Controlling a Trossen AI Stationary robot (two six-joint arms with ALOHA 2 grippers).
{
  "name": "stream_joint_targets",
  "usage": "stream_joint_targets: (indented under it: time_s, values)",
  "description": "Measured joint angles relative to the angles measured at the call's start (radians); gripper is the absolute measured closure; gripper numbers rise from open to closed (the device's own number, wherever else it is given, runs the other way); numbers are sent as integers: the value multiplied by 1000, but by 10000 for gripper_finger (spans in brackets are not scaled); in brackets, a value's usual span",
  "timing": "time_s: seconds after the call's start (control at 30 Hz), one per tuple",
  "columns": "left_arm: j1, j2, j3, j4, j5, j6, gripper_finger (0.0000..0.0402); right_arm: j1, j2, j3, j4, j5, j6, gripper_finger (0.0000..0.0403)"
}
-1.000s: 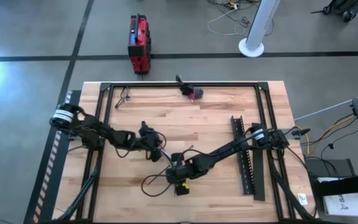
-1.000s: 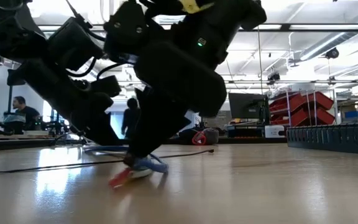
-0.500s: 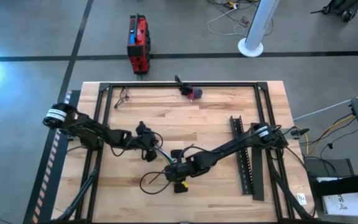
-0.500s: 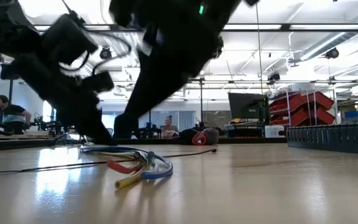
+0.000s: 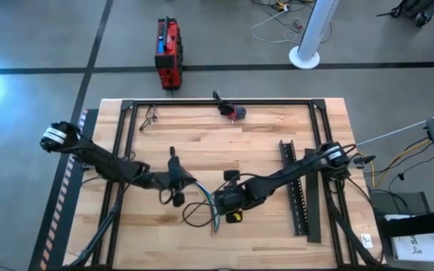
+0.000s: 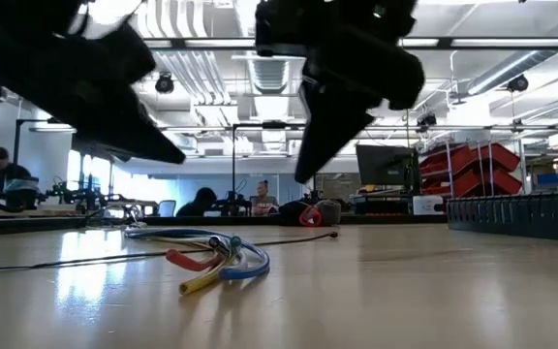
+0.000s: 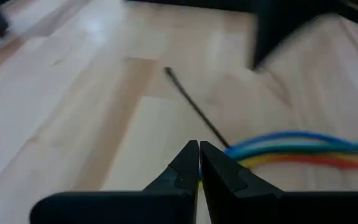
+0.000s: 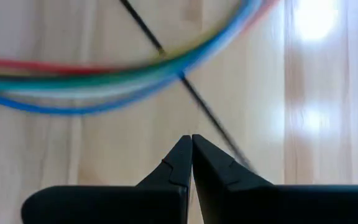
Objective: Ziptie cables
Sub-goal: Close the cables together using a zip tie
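Both claws pinched closed, empty | left claw [image 5: 178,197], right claw [image 5: 218,202] above wooden table [image 5: 262,143] | loose multicoloured thin cables [image 5: 204,202] lying between them, untouched

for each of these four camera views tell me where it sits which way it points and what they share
High view: overhead, facing straight down; both arms and the table show.
Low view: at tabletop height, facing the room; dark arm parts hang above.
Left wrist: behind the shut left gripper.
Right wrist: behind the shut right gripper.
Shared: all see the cables lying loose.

cables [image 8: 104,81] blurred and cut off at frame edges
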Motion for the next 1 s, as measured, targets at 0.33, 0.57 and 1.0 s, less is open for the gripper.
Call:
stream_joint_targets:
  time_s: [0.33,0.57,1.0]
  values:
    - [-153,73,2,136,-27,17,402,21,-149,-243,77,157,346,403]
    - [-200,150,44,157,-26,0,402,30,-162,-339,129,98,428,403]
    - [-360,183,384,-628,81,-82,402,125,-121,-471,591,113,285,403]
